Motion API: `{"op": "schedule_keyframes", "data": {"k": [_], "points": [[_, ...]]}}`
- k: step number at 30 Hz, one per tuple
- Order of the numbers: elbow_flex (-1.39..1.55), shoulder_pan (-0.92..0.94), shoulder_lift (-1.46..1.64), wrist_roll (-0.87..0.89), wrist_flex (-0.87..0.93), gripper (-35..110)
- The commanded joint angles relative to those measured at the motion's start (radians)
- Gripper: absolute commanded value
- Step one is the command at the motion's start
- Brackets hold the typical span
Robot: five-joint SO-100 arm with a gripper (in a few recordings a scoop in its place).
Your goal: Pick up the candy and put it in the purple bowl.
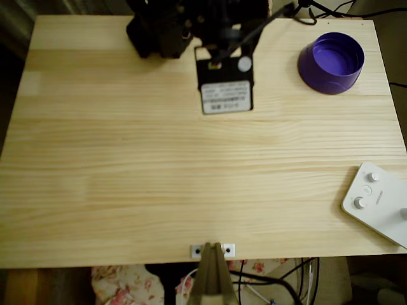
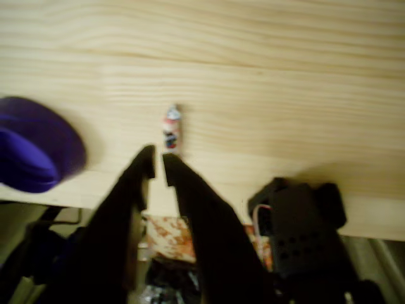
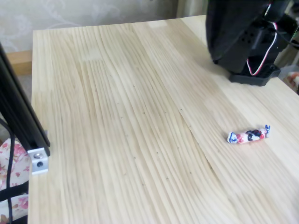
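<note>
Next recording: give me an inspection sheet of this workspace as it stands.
Surface: pale wooden table, bare over most of its top.
Job's things: candy lies flat on the wood, just ahead of the gripper tips in the wrist view; purple bowl upright, nothing seen inside.
Clutter: white device with buttons at the table's right edge in the overhead view.
Gripper: gripper holds nothing, fingers a narrow gap apart.
Cables: red and white wires at the arm base; black cables below the table edge.
Surroundings: floral cloth under the table.

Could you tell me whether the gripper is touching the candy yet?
Apart. In the wrist view, the gripper hangs above the candy, which lies just beyond its fingers.
</note>
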Motion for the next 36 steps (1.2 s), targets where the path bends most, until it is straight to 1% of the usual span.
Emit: {"op": "schedule_keyframes", "data": {"k": [1,10,18,23,28,33,36], "points": [[-0.078,-0.043,0.017,0.097,0.035,0],[0.035,-0.126,0.064,0.179,0.043,0],[0.305,-0.272,0.268,0.405,-0.003,0],[0.439,-0.331,0.397,0.492,-0.048,1],[0.514,-0.405,0.399,0.560,-0.137,1],[0.566,-0.442,0.379,0.569,-0.216,1],[0.580,-0.469,0.324,0.580,-0.255,5]]}}
